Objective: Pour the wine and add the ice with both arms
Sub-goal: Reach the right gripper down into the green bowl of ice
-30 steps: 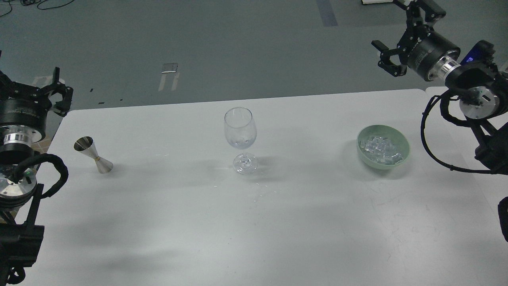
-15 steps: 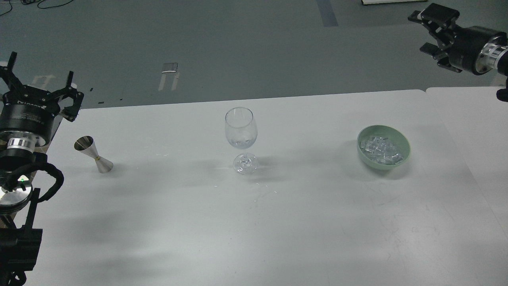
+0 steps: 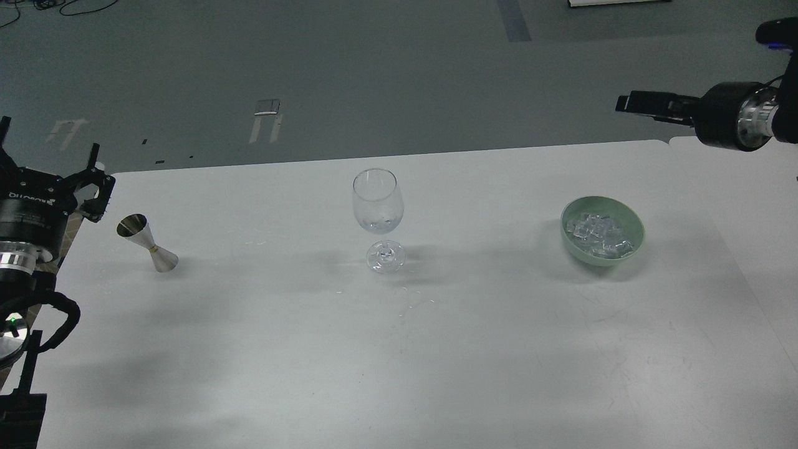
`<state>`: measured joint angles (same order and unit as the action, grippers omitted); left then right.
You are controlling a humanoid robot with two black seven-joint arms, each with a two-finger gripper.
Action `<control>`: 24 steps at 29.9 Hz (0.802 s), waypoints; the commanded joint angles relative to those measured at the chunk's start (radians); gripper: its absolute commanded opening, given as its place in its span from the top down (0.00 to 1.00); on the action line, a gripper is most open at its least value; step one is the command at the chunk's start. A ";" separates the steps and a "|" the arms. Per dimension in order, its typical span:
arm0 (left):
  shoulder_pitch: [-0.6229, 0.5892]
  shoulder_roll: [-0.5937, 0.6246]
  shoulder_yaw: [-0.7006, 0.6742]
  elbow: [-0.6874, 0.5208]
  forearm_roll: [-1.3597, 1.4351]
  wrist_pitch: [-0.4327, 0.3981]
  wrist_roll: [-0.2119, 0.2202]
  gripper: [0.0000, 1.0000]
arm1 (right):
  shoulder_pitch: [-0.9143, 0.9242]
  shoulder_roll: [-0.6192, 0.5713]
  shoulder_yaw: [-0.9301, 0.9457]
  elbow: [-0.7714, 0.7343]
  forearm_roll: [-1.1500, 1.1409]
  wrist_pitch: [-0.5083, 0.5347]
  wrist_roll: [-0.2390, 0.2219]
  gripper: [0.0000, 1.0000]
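Now left gripper (image 3: pixel 47 165) lower than second ago, fingers spread, still high above table, left of jigger (image 3: pixel 147 244). Wine glass (image 3: pixel 378 215) centre, unpoured. Ice (image 3: pixel 600 236) in green bowl (image 3: pixel 633 219), right. Right gripper (image 3: pixel 642 103) swung level, far, edge-on; spread or pressed unclear.

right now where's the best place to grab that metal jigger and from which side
Probably the jigger is best held at its narrow waist, where the two cones meet, so the flares above and below keep it from slipping. It stands on its base, leaning in this view. Come in level from its left, where the left claw is open and empty.
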<state>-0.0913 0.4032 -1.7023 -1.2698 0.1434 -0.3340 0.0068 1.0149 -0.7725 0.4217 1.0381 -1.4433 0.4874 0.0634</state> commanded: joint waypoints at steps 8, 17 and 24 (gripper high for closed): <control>0.077 -0.010 -0.031 -0.028 -0.004 -0.005 0.004 0.02 | 0.016 0.053 -0.072 0.034 -0.081 -0.001 -0.014 0.04; 0.077 -0.014 -0.042 -0.094 -0.005 0.000 0.004 0.02 | -0.025 0.061 -0.087 0.072 -0.089 -0.009 -0.076 0.33; 0.077 -0.010 -0.043 -0.094 -0.012 0.012 0.004 0.02 | -0.070 0.033 -0.097 0.188 -0.088 -0.009 -0.152 0.39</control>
<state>-0.0133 0.3931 -1.7447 -1.3633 0.1325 -0.3321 0.0097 0.9612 -0.7238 0.3251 1.1926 -1.5314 0.4784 -0.0553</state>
